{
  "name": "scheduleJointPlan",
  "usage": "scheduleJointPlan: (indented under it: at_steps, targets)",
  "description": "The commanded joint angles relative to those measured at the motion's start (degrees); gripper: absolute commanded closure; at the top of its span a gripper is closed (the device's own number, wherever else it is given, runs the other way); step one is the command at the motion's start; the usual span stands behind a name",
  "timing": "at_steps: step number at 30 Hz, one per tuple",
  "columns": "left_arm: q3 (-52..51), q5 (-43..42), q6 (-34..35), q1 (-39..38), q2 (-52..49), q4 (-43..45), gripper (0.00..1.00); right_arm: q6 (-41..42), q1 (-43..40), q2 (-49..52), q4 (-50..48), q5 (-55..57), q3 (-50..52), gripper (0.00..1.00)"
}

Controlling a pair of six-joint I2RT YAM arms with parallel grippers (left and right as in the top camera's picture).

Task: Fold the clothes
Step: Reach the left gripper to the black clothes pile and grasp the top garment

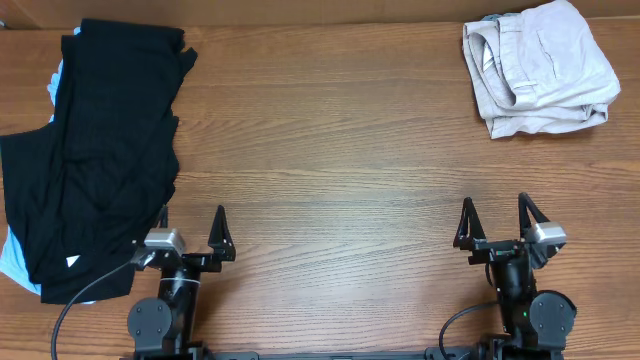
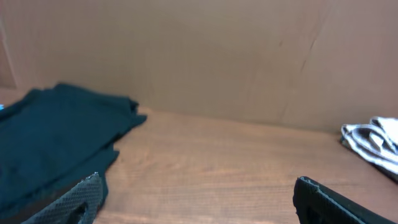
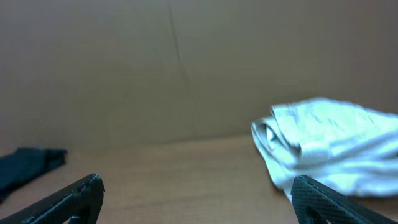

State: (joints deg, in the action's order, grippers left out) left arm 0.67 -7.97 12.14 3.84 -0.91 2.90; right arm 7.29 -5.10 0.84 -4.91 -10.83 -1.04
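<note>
Lying far left: black T-shirts pile (image 1: 100, 150), crumpled and spread, running from the far edge of the worktop (image 1: 330, 150) down to the near left edge.
Tag: small white tag (image 1: 72, 262) on the near end of the black pile.
Under pile: pale blue garment (image 1: 12, 262), showing only at the left edge, near and far.
Far right: beige trousers (image 1: 540, 70), loosely bundled, well apart from the black pile.
Left tool (image 1: 192, 225): released, jaws wide, nothing between them, near edge of the worktop just right of the black pile; the left finger stands at the pile's edge, contact cannot be told.
Right tool (image 1: 495, 215): released, jaws wide, holding nothing, near right, bare wood in front of it, well apart from the trousers.
Left wrist view: black pile (image 2: 50, 130) at left, trousers (image 2: 376, 140) at the right edge, open tool (image 2: 196, 190) over bare wood.
Right wrist view: trousers (image 3: 329, 143) at right, bit of black cloth (image 3: 28, 163) at far left, blurred.
Backdrop: cardboard wall (image 2: 217, 56) behind the worktop.
Cable (image 1: 75, 300): loops from the left wrist across the near left.
</note>
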Motion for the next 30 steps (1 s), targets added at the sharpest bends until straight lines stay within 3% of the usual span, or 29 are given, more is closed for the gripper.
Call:
scheduleJointPlan:
  at_steps: [1, 7, 12, 17, 25, 30]
  targets:
    - [-0.07, -2.21, 1.14, -0.11, 0.63, 1.73, 0.0, 0.24, 0.37, -0.68, -1.53, -2.36, -0.33, 0.0]
    - [2.12, -8.0, -2.67, -0.11, 0.63, 2.82, 0.0, 0.02, 0.37, -0.68, 1.14, -3.45, -5.22, 0.0]
    - [10.43, -7.61, -7.52, -0.09, 0.37, -5.7, 0.0, -0.28, 0.37, -0.59, 5.73, -3.45, -10.32, 0.0]
    - [18.95, -5.11, -7.93, -0.09, -3.26, -12.76, 0.0, -4.92, 0.37, 2.32, 6.67, -6.03, -15.74, 0.0]
    - [32.87, -5.2, -7.91, -0.09, -20.31, -18.36, 0.0, -4.96, 0.37, 18.49, 14.21, -11.76, -31.5, 0.0]
    - [43.95, -5.22, -8.52, -0.09, -33.77, -26.51, 0.0, -4.94, 0.37, 30.18, 21.0, -13.99, -42.62, 0.0]
